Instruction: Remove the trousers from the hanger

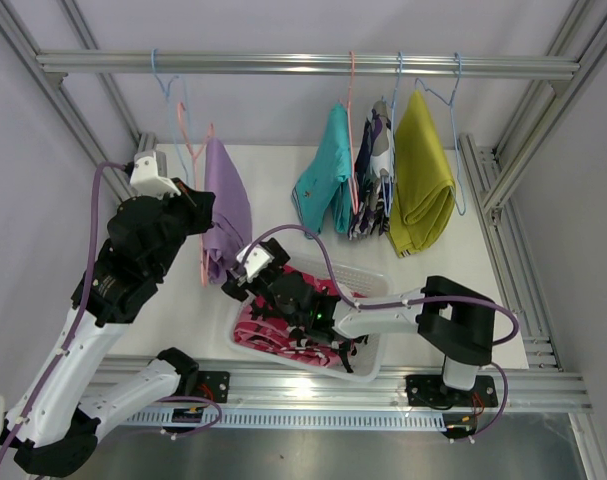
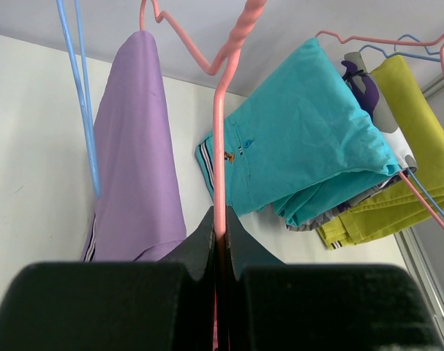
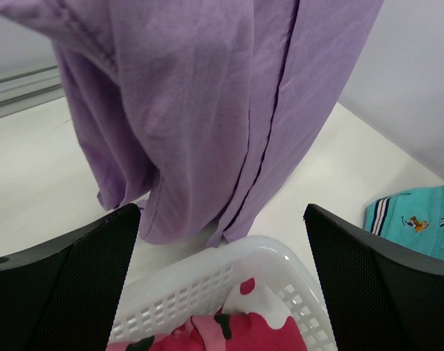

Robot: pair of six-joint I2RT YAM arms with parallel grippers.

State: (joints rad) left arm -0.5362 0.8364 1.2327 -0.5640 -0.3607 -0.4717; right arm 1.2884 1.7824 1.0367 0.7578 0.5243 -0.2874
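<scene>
Clamped tight with the left pincer (image 2: pixel 220 230) on the wire of the pink hanger (image 2: pixel 220 146), held up over the worktop (image 1: pixel 273 180) and apparently off the rail (image 1: pixel 283 65). Draped over that hanger: the lilac trousers (image 2: pixel 137 161), not yet pulled off. Waiting with the right pincer (image 3: pixel 222 219) spread as wide as possible, holding nothing, just short of the lilac hem and right above the white basket (image 3: pixel 229 270). Already lying in that basket: the pink-red patterned trousers (image 1: pixel 283 325). Left to do, judging by the rail: the teal trousers (image 1: pixel 328 175), the camouflage trousers (image 1: pixel 368 190) and the mustard trousers (image 1: pixel 423 175), each on its own hanger.

Likely ways of going wrong from here:
- Closing too low, catching only a thin edge of hem and losing it halfway through the pull.
- Pulling straight down rather than sideways, dragging the hanger through the left grip or twisting the thin wire round between the jaws.
- Snagging a fold on the hanger's end and bunching the cloth instead of freeing it.
- Letting go too far left and dropping the lilac pair on the worktop beside the basket, not in it.
- Nudging the light basket with the lower finger on the way in.
</scene>
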